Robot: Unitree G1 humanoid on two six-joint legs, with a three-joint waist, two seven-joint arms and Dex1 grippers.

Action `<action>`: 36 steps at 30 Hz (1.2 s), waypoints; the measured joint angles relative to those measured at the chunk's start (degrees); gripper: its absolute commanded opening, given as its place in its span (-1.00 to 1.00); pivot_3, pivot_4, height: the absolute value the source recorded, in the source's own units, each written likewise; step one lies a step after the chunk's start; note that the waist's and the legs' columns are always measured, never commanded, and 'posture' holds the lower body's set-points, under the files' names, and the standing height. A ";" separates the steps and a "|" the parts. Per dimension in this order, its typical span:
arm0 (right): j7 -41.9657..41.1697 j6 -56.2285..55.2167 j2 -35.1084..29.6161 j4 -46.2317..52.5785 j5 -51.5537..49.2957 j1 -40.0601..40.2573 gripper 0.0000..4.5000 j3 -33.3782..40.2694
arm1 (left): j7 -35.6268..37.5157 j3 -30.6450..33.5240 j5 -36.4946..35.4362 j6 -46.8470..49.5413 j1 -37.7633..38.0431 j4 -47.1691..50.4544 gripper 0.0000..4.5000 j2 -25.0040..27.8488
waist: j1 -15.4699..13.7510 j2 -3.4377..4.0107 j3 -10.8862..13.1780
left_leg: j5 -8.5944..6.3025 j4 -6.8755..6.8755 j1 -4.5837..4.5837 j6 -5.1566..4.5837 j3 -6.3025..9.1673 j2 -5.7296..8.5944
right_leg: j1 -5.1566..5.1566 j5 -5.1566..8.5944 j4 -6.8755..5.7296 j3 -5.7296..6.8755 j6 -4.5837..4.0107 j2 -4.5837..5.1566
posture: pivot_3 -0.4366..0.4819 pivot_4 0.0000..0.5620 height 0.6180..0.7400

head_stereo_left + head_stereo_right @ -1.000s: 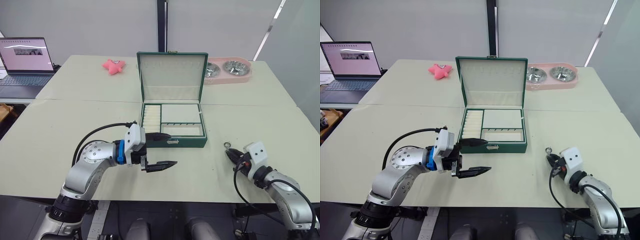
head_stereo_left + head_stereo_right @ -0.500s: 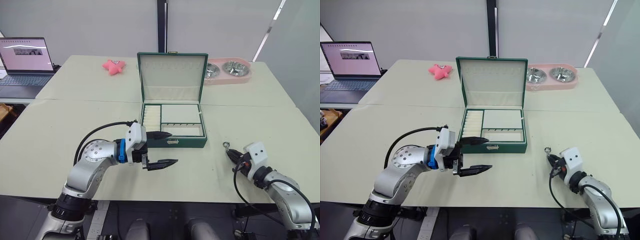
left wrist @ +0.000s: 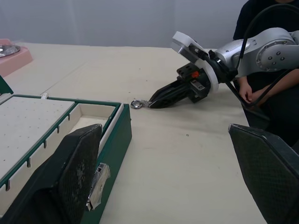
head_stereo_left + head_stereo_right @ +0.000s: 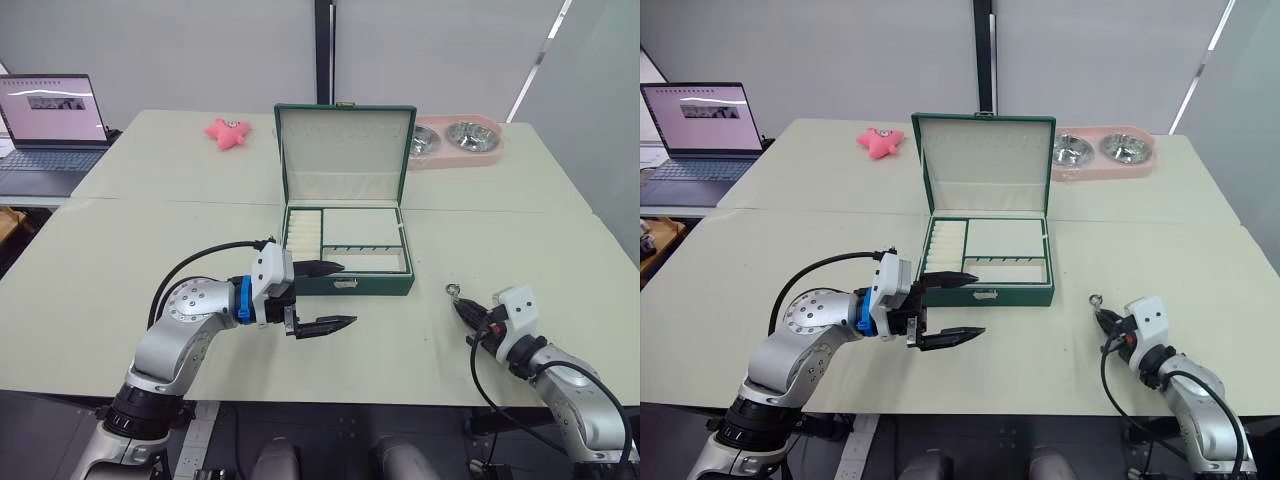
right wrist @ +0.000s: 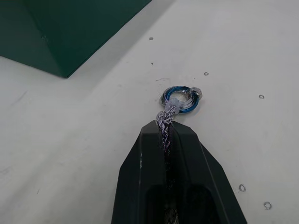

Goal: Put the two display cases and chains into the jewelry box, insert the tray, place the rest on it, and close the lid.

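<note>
Pinching thin silver chain (image 5: 167, 122) in my right end effector (image 5: 169, 133), ring end on worktop (image 5: 243, 60), right of dark green jewelry box (image 4: 345, 252); left end effector (image 4: 322, 296) spread wide.

Office or laboratory room. Evidence: large pale beige rectangular tables (image 4: 120, 250) pushed together, an open dark grey laptop computer (image 4: 52, 120) on an adjoining desk, plain grey wall panels (image 4: 180, 50), and a seated person (image 3: 268, 88) nearby.

You see the box (image 4: 346, 262) at the centre of the frame on the table (image 4: 120, 260), its lid (image 4: 343, 150) standing behind it. The laptop (image 4: 50, 125) is at upper left, the dish (image 4: 456, 140) at upper right, the toy (image 4: 227, 131) left of the lid.
</note>
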State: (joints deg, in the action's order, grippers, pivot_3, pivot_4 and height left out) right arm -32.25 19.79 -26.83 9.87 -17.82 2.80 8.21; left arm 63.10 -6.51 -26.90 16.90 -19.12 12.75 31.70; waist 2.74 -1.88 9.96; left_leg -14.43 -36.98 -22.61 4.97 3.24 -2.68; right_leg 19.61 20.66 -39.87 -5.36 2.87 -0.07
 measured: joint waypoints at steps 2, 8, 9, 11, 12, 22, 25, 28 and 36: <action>-0.65 1.36 -0.44 0.67 -1.34 -0.19 -1.00 0.09 | -0.10 0.00 0.00 0.11 0.00 0.01 1.00 -0.01 | 0.00 0.08 0.06 | 0.00 0.00 -0.02 0.00 -0.01 0.00 | 0.02 0.00 0.00 -0.01 0.00 0.00 | -0.05 -0.47 1.00; -2.55 5.76 -2.38 4.69 -5.28 -3.59 -1.00 0.59 | -0.77 0.02 -0.02 0.17 0.00 0.02 1.00 -0.10 | 0.02 0.26 0.17 | 0.00 -0.01 -0.10 0.00 -0.02 0.01 | 0.10 0.00 0.00 -0.03 0.00 0.00 | -0.05 -0.47 1.00; -2.70 6.41 -2.65 5.45 -6.11 -4.29 -1.00 0.88 | -0.98 0.02 -0.02 0.17 0.00 0.02 1.00 -0.11 | 0.02 0.26 0.17 | 0.00 -0.01 -0.11 0.00 -0.02 0.01 | 0.10 0.00 0.00 -0.03 0.00 0.00 | -0.05 -0.47 1.00; -2.82 8.35 -3.71 7.06 -7.87 -6.07 -1.00 1.23 | -1.23 0.03 -0.03 0.19 0.00 0.02 1.00 -0.12 | 0.00 0.27 0.17 | 0.00 -0.01 -0.14 0.00 -0.02 0.01 | 0.13 0.00 0.00 -0.03 0.00 0.00 | -0.05 -0.47 1.00; -2.83 9.18 -4.18 7.89 -8.48 -6.90 -1.00 1.34 | -1.31 0.04 -0.03 0.19 0.01 0.04 1.00 -0.17 | 0.00 0.27 0.17 | 0.00 -0.01 -0.15 0.00 -0.02 0.01 | 0.14 0.00 0.00 -0.03 0.00 0.00 | -0.05 -0.47 1.00; -3.21 16.02 -5.95 11.06 -13.44 -15.32 -1.00 1.08 | -5.00 1.55 -0.11 0.67 1.59 0.84 1.00 -0.45 | 0.05 0.28 0.19 | 0.00 -0.01 -0.22 0.00 -0.02 0.01 | 0.25 0.00 -0.02 -0.03 0.00 0.00 | -0.05 -0.47 1.00; -3.86 17.35 -5.94 10.97 -14.48 -19.39 -1.00 -0.09 | -6.35 2.48 -0.31 1.40 3.10 2.10 1.00 -0.45 | 0.19 0.30 0.21 | 0.00 -0.01 -0.24 0.00 -0.10 0.00 | 0.33 0.00 -0.04 -0.11 0.00 0.01 | -0.05 -0.47 1.00; -4.39 18.06 -5.89 10.64 -15.01 -23.35 -1.00 -1.09 | -8.03 3.04 -0.42 1.78 4.61 3.12 1.00 -0.49 | 0.09 0.30 0.21 | 0.00 -0.01 -0.28 0.00 -0.05 -0.01 | 0.36 0.00 -0.04 -0.07 0.00 0.01 | -0.05 -0.47 1.00; -7.29 18.03 -3.46 4.74 -14.83 -32.02 -1.00 -5.74 | -13.11 7.07 -1.13 2.47 9.52 6.25 1.00 -0.55 | 0.24 0.34 0.23 | 0.00 0.00 -0.30 0.00 -0.09 -0.02 | 0.45 0.00 -0.08 -0.09 0.00 0.02 | -0.05 -0.47 1.00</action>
State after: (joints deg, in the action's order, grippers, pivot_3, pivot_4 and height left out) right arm -39.54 37.82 -30.29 14.61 -32.65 -29.22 2.47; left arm 49.98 0.57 -28.02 19.38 -9.60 19.00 31.15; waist 2.98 -1.55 10.19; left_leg -14.43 -36.98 -22.92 4.97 3.16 -2.70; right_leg 20.06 20.65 -39.95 -5.45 2.87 -0.05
